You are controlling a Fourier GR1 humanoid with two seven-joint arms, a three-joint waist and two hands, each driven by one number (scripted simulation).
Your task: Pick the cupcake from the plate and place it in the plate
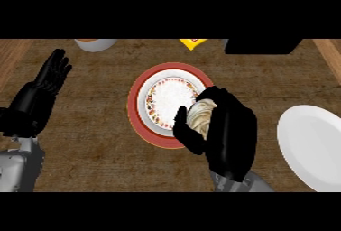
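Observation:
A plate with a red rim [141, 88] and a white, patterned centre lies in the middle of the counter. Above its lower right edge is the cupcake [198, 115], pale and swirled, mostly covered by my right hand [230, 131], whose fingers and thumb curl round it. A plain white plate [313, 144] lies at the right edge, a little apart from that hand. My left hand [40, 94] rests open at the far left, fingers pointing up, away from both plates.
At the back edge stand a grey bowl or cup [95, 43], a yellow object [192, 43] and a black box [261, 45]. Wooden strips run along the counter's left and right sides.

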